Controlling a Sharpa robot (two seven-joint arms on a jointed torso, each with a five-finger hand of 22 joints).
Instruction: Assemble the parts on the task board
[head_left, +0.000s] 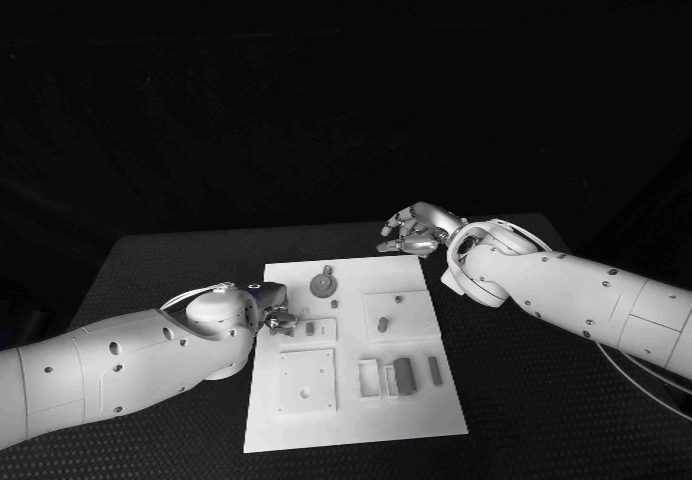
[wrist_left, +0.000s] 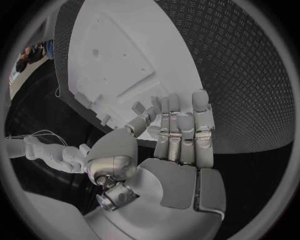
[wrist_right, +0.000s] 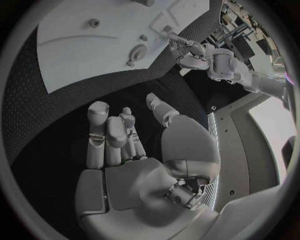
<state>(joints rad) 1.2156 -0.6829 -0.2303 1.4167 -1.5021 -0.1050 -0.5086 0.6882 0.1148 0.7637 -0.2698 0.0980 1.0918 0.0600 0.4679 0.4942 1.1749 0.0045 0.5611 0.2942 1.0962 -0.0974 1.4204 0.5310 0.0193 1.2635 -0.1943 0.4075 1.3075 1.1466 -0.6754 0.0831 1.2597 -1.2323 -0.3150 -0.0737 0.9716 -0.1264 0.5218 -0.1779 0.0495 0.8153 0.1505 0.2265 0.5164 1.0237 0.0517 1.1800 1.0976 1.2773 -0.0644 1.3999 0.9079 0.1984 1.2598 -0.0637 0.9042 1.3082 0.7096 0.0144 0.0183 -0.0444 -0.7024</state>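
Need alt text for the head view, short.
A white task board with small grey parts lies on a black table. The left robot hand is at the board's left edge; the right robot hand hovers past its far right corner.

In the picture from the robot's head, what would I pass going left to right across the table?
Left arm → left robot hand → task board → right robot hand → right arm.

Two white arms with small dark screw holes, thin pale cables at the wrists, silver hands.
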